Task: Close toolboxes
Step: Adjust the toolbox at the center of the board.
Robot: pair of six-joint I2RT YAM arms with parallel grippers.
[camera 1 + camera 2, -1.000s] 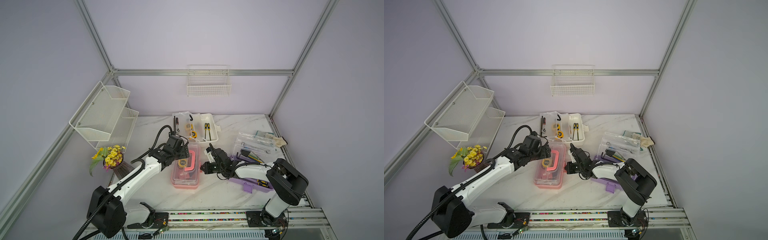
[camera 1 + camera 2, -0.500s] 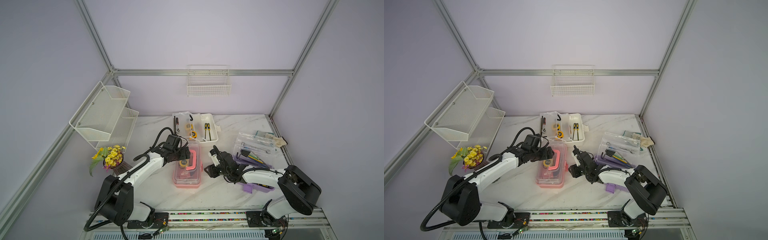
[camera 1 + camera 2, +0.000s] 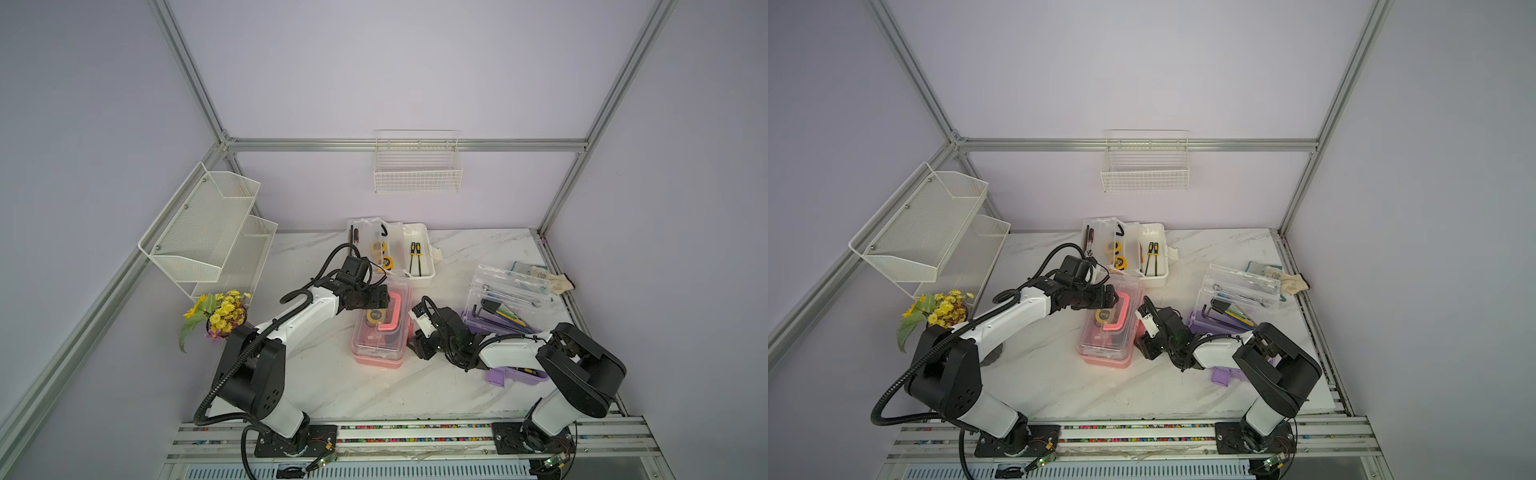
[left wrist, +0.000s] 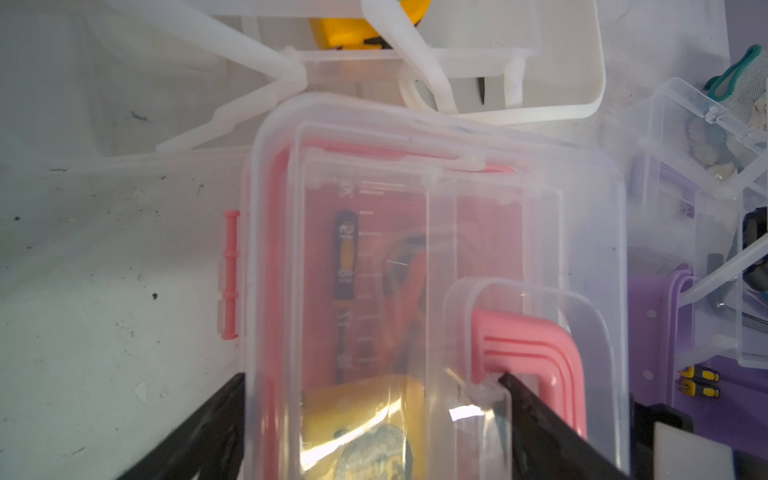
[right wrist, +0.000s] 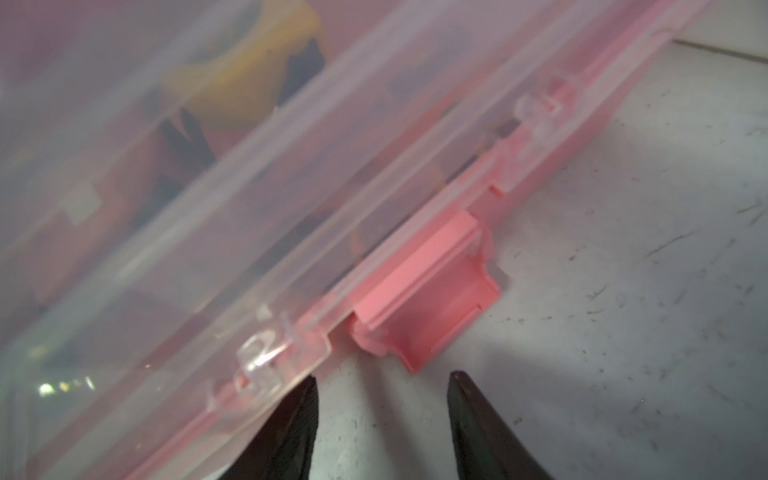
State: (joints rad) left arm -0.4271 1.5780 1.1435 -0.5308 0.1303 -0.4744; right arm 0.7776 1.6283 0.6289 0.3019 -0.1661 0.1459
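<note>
Left gripper [image 4: 372,376] is hovering over the pink toolbox [image 3: 380,328], jaws wide apart: one finger outside the lid's edge, the other beside the pink handle [image 4: 536,349]. The box's long axis is running front to back on the table. Its pink latch [image 5: 428,291], on the right-hand long side, is lying directly ahead of the right gripper [image 5: 383,376], whose jaws are parted and empty; the right arm is nearer. The latch is probably unfastened.

The pink box, lid down, is holding a yellow tape measure [image 4: 361,428]. White toolbox [image 3: 415,253] is lying open with screwdrivers and tape measures. Purple toolbox [image 3: 511,324] is lying open with hex keys.
</note>
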